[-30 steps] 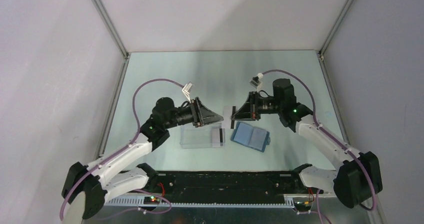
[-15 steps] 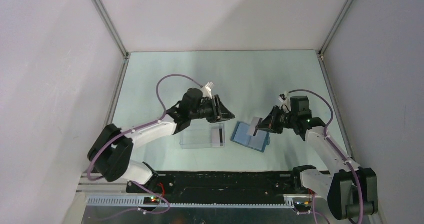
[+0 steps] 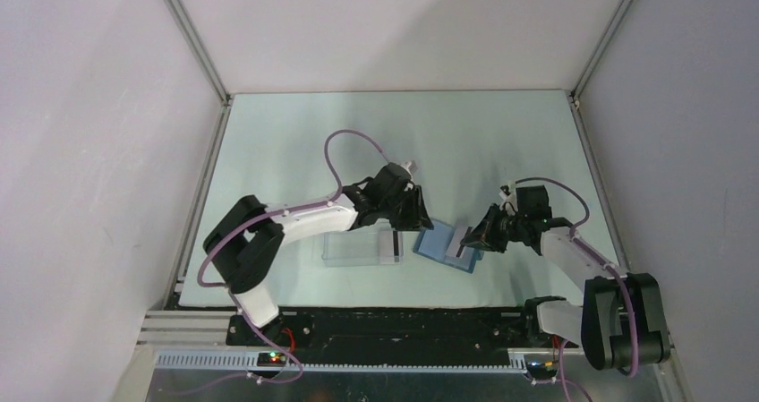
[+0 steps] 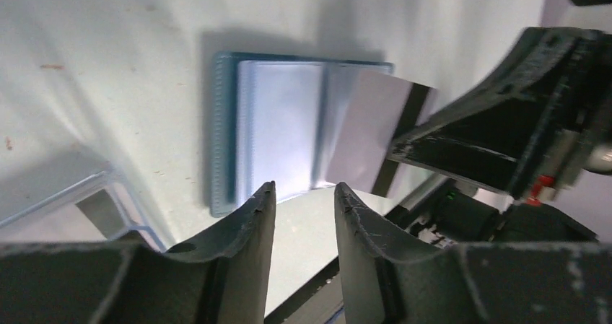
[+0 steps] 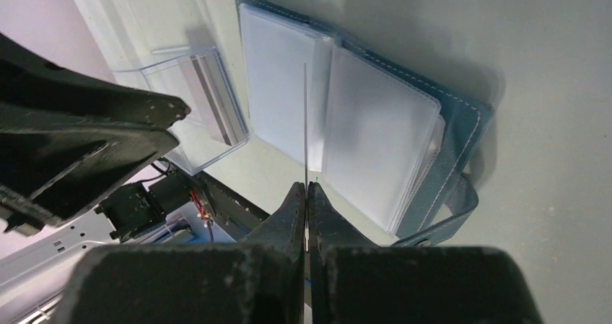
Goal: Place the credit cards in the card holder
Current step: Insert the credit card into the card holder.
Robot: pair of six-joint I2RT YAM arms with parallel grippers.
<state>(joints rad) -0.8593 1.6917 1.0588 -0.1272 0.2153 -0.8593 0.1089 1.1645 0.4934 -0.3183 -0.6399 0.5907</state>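
The teal-blue card holder [image 3: 436,239] lies open on the table, its clear sleeves showing [image 4: 278,133] [image 5: 375,129]. My right gripper [image 3: 481,235] [image 5: 307,188] is shut on a whitish credit card with a black stripe [image 3: 463,239] [image 4: 372,133]. It holds the card on edge over the holder's middle fold, where it shows as a thin line [image 5: 305,122]. My left gripper [image 3: 421,218] [image 4: 303,189] hovers over the holder's left edge, open with nothing between its fingers. Another credit card [image 3: 391,245] stands in the clear box.
A clear plastic box [image 3: 358,250] [image 4: 61,205] [image 5: 191,97] lies just left of the card holder. The holder's clasp strap [image 5: 451,212] sticks out at its right side. The black base rail [image 3: 403,323] runs along the near edge.
My left arm has swung right, over the box, to the card holder's left edge, and its jaws have narrowed. My right gripper has come down and brought the card onto the open holder.
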